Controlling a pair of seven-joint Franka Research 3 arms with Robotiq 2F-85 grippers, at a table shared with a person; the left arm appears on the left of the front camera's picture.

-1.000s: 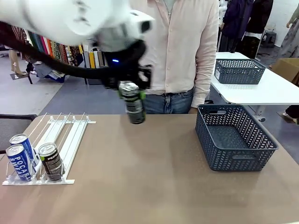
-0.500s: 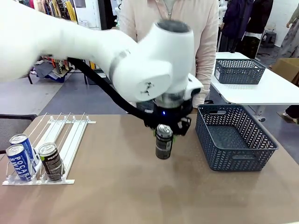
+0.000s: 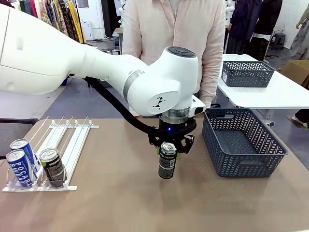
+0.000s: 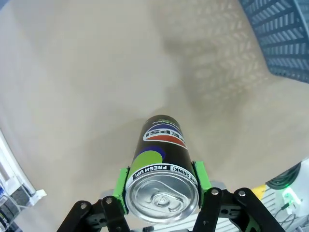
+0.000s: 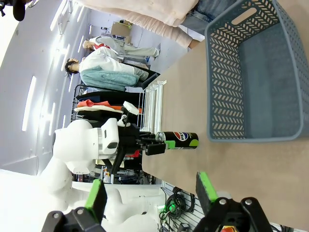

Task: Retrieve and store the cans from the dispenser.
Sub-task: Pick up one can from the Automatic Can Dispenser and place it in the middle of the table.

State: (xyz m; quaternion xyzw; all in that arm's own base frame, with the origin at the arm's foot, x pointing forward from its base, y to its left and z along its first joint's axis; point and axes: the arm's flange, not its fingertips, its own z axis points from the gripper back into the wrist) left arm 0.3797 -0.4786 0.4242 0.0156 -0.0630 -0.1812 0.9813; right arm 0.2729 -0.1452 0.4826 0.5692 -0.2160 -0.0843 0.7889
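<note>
We see a tan table (image 3: pixel 120 203) beneath the left pincer (image 3: pixel 168 152). Two things lie directly on it. Well off to the pincer's left, toward the table's left edge, sits the white dispenser (image 3: pixel 72 140), with its lanes running away toward the person's side. Near the pincer's right stands a dark grey mesh basket (image 3: pixel 241 164), upright. Below the pincer, the tabletop carries a soft shadow.

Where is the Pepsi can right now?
Front view: the black Pepsi can is held upright in the left gripper near the middle of the table, just left of the mesh basket.
</note>
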